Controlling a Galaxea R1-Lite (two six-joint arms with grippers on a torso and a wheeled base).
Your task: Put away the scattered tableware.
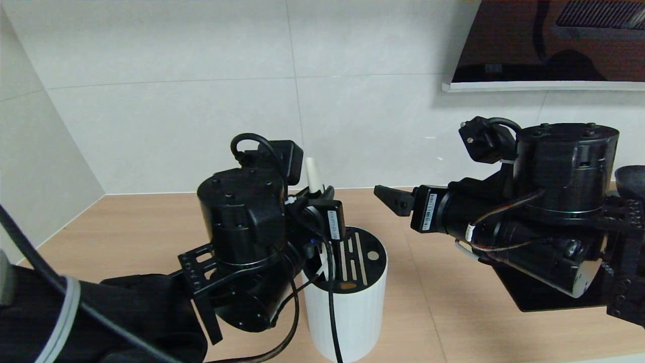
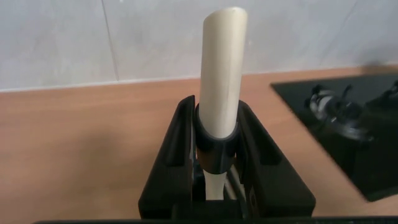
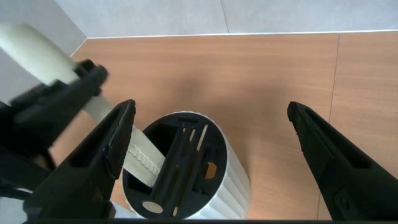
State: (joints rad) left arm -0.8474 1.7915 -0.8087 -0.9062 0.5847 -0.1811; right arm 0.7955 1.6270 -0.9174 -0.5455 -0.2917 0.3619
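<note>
Left wrist view: the left gripper (image 2: 217, 134) is pinched on the cream handle of a knife (image 2: 222, 68). The knife's serrated blade (image 3: 146, 162) enters the slotted top of the white cylindrical holder (image 1: 352, 302), which stands on the wooden worktop (image 1: 151, 222). The right gripper (image 3: 210, 109) hangs near the holder with its fingers spread wide.

Cream-handled serrated knife (image 2: 222, 68), tilted, blade in a slot of the black-topped white cylindrical holder (image 1: 347, 307)
</note>
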